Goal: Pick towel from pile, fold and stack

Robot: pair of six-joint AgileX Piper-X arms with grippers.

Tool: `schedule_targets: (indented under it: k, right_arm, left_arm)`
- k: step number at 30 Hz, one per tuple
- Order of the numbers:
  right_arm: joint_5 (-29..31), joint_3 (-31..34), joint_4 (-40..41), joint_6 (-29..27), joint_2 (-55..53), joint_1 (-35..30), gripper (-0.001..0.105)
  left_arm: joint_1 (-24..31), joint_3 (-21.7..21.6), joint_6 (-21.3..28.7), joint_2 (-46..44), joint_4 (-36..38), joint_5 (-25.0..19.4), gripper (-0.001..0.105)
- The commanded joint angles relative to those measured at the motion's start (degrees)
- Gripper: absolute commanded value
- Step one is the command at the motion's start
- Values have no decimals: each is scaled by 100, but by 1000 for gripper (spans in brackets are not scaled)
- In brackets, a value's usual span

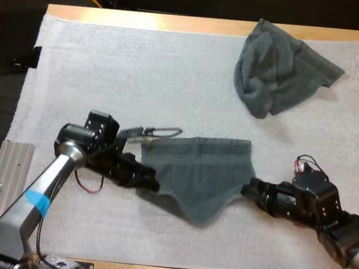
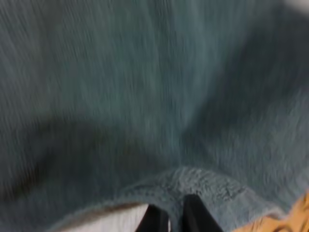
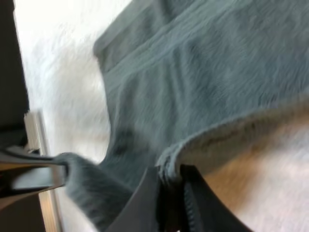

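While both hands grip the same dark grey-green towel point(image 1: 198, 172), the step in hand is, I judge, the fold itself, and it asks mostly that the two arms work together. The left hand point(image 1: 150, 182) is clenched on the towel's left edge and the right hand point(image 1: 249, 188) is clenched on its right edge. In each wrist view the black fingers point(image 2: 194, 216) pinch a thick hem from both sides.

To do the fold well, I would move both hands at the same height and the same speed, so that the cloth between them is tight enough and does not twist. The middle of the cloth sags to a point toward the near side, so a little more pull apart would help before the held edge is carried over to meet the other edge. The release should come only when the edges lie one over the other.

The towel is in the middle of the white mat point(image 1: 109, 68). Its far edge appears to lie straight and flat, with a woven band running along it. The fabric looks soft, thick and limp, so it will probably wrinkle easily. A crumpled towel point(image 1: 281, 71) lies well apart at the far right of the mat, near the far edge of the wooden tabletop point(image 1: 179, 23).
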Motion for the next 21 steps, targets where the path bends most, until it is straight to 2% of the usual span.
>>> schedule_targets:
  k: [1,6,13,17,21]
  right_arm:
    - [-118,-53,-184,-1,91,-113,0]
    - [-251,-53,-879,219,648,-517,0]
    - [-557,-53,-1976,795,1550,-880,0]
    - [-553,-53,-2311,995,1926,-920,0]
    - [-540,-53,-2602,1042,2275,-920,0]
  left_arm:
    - [26,-101,-136,73,-109,124,0]
    - [79,-425,-387,415,-395,60,0]
    - [78,-505,-914,494,-1030,-771,0]
    - [78,-505,-931,494,-1187,-1380,0]
    - [78,-505,-931,494,-1491,-1709,0]
